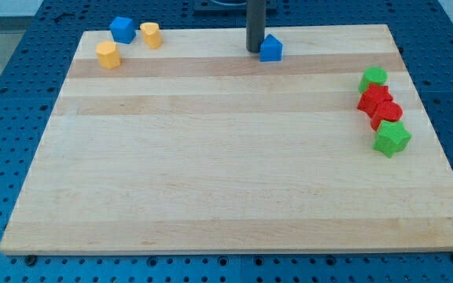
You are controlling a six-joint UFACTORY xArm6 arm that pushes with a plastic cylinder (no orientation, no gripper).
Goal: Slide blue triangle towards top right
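The blue triangle sits near the board's top edge, a little right of centre. My tip stands right beside it on its left, touching or nearly touching it. The dark rod rises straight up out of the view's top.
A blue cube and two yellow blocks lie at the top left. At the right edge stand a green block, two red blocks and a green star. The wooden board rests on a blue perforated table.
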